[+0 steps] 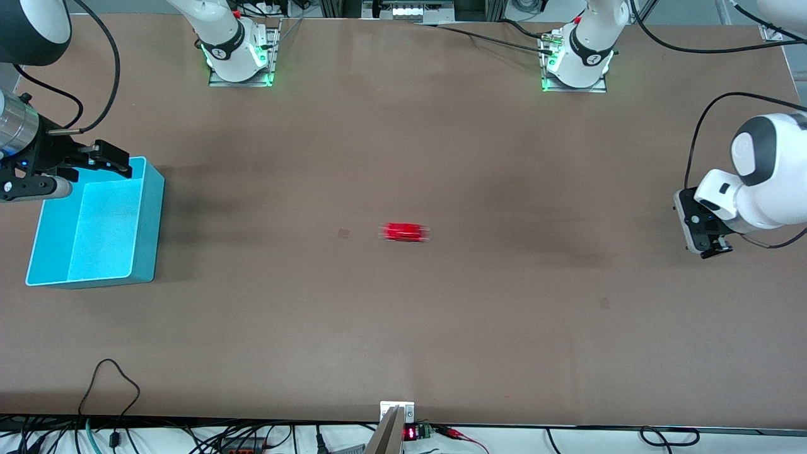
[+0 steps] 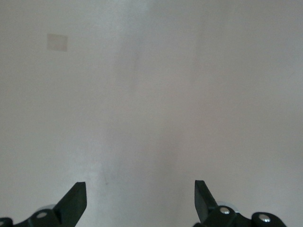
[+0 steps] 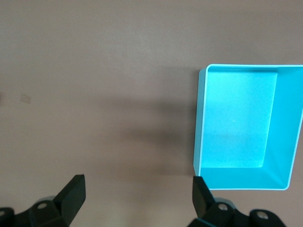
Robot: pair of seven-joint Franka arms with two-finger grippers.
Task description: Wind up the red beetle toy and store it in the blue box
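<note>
The red beetle toy (image 1: 405,232) sits blurred on the bare brown table (image 1: 441,328), well away from the blue box (image 1: 146,227), toward the left arm's end from it. The right gripper (image 1: 94,165) hangs over the blue box's edge, fingers apart, holding nothing. The left gripper (image 1: 711,247) hovers over the table's opposite end, fingers spread, empty.

Both arms raised at the table's ends, left gripper (image 1: 711,251) and right gripper (image 1: 104,157) fingers apart
</note>
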